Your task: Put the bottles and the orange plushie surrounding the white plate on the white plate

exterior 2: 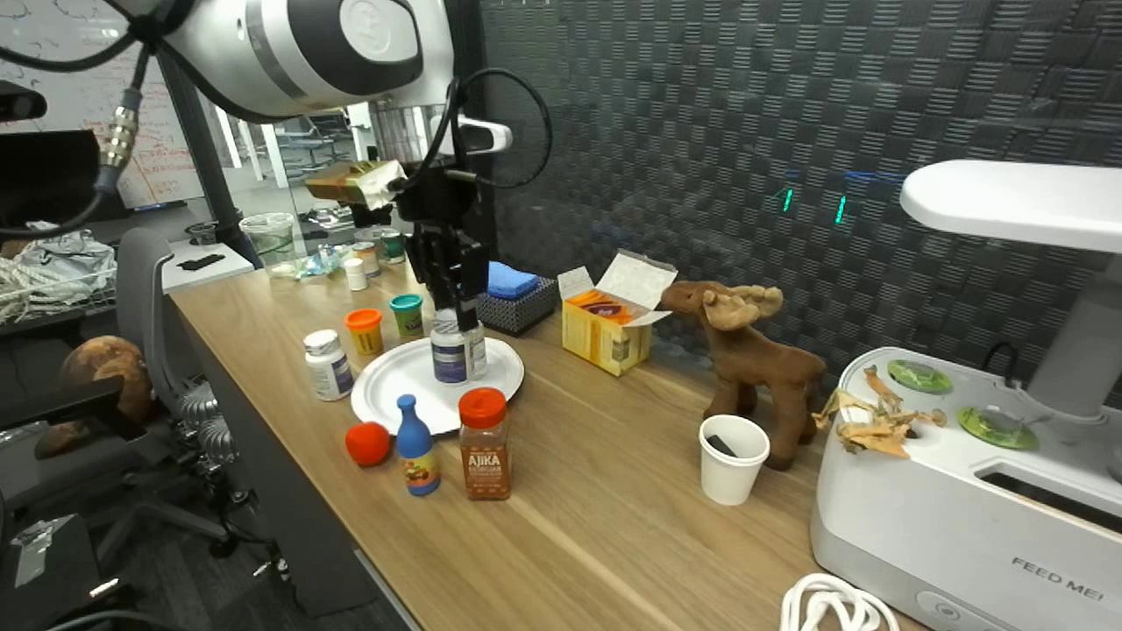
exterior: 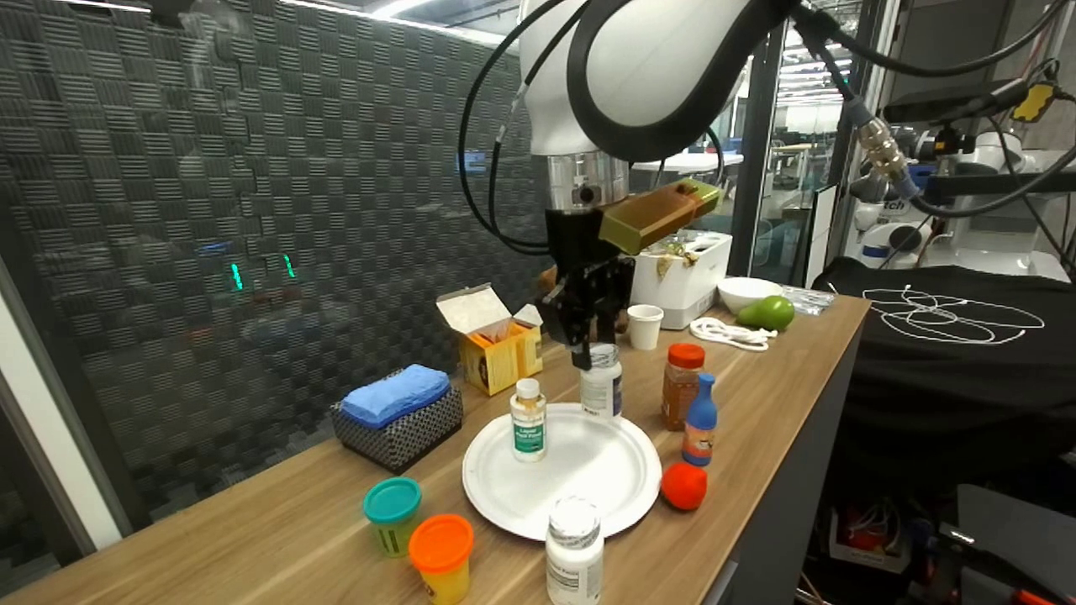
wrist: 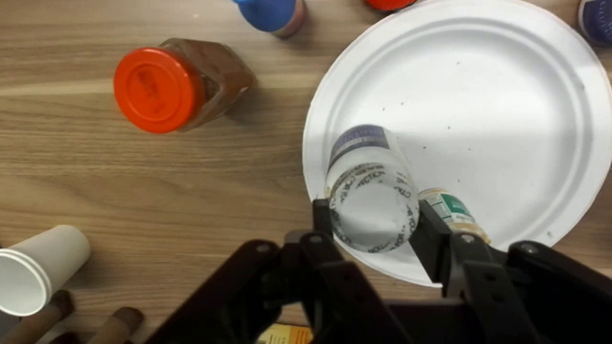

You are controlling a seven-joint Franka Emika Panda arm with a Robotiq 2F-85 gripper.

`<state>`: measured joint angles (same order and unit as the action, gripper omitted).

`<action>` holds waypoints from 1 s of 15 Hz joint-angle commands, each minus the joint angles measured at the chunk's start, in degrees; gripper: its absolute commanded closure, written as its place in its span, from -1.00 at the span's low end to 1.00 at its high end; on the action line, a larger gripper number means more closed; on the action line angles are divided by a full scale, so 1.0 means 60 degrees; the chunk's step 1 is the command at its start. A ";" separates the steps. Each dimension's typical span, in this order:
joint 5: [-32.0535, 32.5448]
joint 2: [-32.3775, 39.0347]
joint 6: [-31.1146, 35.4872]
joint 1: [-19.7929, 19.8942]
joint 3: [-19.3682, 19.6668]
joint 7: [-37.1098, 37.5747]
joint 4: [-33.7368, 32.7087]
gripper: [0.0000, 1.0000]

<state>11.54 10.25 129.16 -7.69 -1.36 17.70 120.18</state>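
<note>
1. On the left part of the white plate [exterior: 580, 470], in an exterior view, the green-labelled bottle [exterior: 529, 420] stands upright. If I spread my end effector [wrist: 371, 214] too widely at release, the finger on that side could topple it; it lies near that finger.
2. Just off the plate's front rim, the front white bottle [exterior: 575, 555] stands on the counter [exterior: 252, 546], well apart from me.
3. At the plate's back edge, I am clamped on the cap of the gripped white bottle [exterior: 602, 388], which lies directly between my fingers. I cannot tell whether its base touches the plate. Letting go over the raised rim could make it rock and fall.
4. Right of the plate, on the counter, come the red-capped jar [exterior: 683, 386], what I take for the orange plushie [exterior: 684, 486], and the blue bottle [exterior: 699, 420]. A low sideways swing could strike the jar, the closest of them to me.
</note>
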 commanded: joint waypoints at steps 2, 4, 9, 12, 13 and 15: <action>0.0173 0.0111 0.0793 0.0025 -0.0028 0.0427 0.0378 0.60; 0.0172 0.0222 0.1564 0.0074 0.0082 0.0615 0.0521 0.60; -0.0063 0.0415 0.2809 0.0152 0.0216 0.0526 0.0612 0.60; -0.0284 0.0468 0.2934 0.0173 0.0173 0.0341 0.0648 0.60; -0.0455 0.0452 0.2937 0.0190 0.0114 0.0217 0.0681 0.60; -0.0633 0.0433 0.2889 0.0179 0.0046 0.0095 0.0727 0.60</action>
<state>9.96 13.67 145.38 -6.69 -0.40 20.02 123.69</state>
